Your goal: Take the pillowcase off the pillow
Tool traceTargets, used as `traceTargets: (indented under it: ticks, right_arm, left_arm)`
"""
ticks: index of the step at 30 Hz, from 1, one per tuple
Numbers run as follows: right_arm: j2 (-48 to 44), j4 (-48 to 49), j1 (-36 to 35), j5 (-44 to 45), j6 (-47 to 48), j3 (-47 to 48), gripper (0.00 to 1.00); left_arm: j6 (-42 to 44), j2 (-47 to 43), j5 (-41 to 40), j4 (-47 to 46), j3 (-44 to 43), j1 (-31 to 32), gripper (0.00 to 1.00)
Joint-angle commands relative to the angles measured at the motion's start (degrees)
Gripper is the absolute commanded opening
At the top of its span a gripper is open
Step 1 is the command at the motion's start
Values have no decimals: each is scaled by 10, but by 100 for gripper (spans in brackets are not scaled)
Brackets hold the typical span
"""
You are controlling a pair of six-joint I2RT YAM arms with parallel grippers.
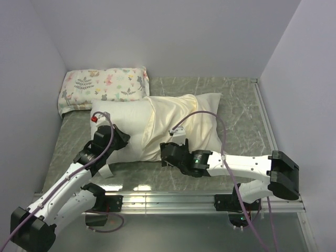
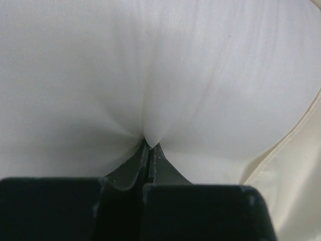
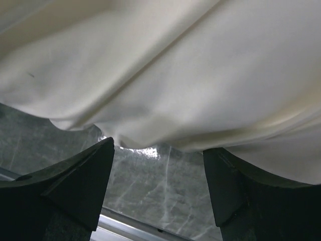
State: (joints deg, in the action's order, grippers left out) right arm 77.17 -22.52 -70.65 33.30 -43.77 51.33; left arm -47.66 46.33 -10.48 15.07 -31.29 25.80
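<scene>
The plain white pillow (image 1: 122, 122) lies across the middle of the table, its left end bare. The cream pillowcase (image 1: 184, 126) covers its right part. My left gripper (image 1: 125, 139) is at the bare end's near side. In the left wrist view this gripper (image 2: 149, 144) is shut on a pinched fold of the white pillow (image 2: 150, 75), and the pillowcase edge (image 2: 301, 165) shows at the right. My right gripper (image 1: 169, 149) sits at the pillowcase's near edge. From the right wrist, that gripper (image 3: 158, 149) stands open, the cream pillowcase (image 3: 175, 75) hanging just above its fingertips, nothing between them.
A smaller floral-print pillow (image 1: 102, 86) lies at the back left against the wall. White walls close in the left, back and right sides. A metal rail (image 1: 184, 198) runs along the near edge of the marbled table (image 3: 150, 191).
</scene>
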Motion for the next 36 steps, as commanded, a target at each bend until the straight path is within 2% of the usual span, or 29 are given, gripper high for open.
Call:
traceTargets:
  ticks: [1, 4, 5, 6, 7, 8, 14, 16, 18, 19, 22, 23, 27, 32, 33, 35, 36]
  right_arm:
    - [13, 64, -4, 48, -35, 13, 76]
    - [29, 49, -3, 60, -39, 17, 52]
    - [30, 41, -3, 68, -42, 18, 26]
    - [28, 19, -3, 76, -46, 18, 13]
    - [24, 8, -1, 92, -47, 18, 3]
    - [9, -13, 3, 98, -46, 15, 0]
    - [-133, -111, 68, 133, -43, -19, 0]
    - [-216, -129, 147, 116, -16, -35, 0]
    - [-277, -129, 244, 69, 28, -54, 0]
    - [-333, -129, 276, 52, 44, -55, 0]
    - [-402, -164, 327, 25, 79, -10, 0]
    - [-409, -181, 326, 5, 86, 30, 0]
    - [-404, -171, 325, -78, 129, 117, 0]
    - [-292, -163, 317, -141, 163, 252, 0]
    - [-246, -165, 316, -154, 173, 270, 0]
    - [-193, -159, 317, -161, 179, 302, 0]
    - [-137, -151, 317, -162, 185, 305, 0]
  left_arm:
    - [12, -1, 5, 64, -13, 7, 1]
    - [17, -6, 5, 72, -31, 6, 1]
    - [20, -8, 5, 78, -36, 6, 0]
    - [23, -8, 4, 84, -42, 7, 0]
    - [25, -9, -2, 90, -59, 7, 0]
    - [33, -11, -7, 106, -68, 7, 0]
    - [77, -11, -100, 176, -182, -4, 0]
    - [92, -9, -111, 198, -227, -22, 0]
    - [113, -8, -92, 201, -262, -72, 0]
    - [126, -5, -75, 197, -271, -118, 0]
    - [153, 12, -13, 196, -299, -200, 0]
    - [158, 19, -8, 199, -303, -209, 0]
    - [172, 60, 23, 198, -300, -211, 0]
    - [191, 119, 87, 174, -283, -211, 4]
    - [197, 132, 99, 175, -292, -211, 7]
    - [215, 167, 132, 186, -308, -211, 28]
    - [217, 175, 138, 194, -326, -210, 39]
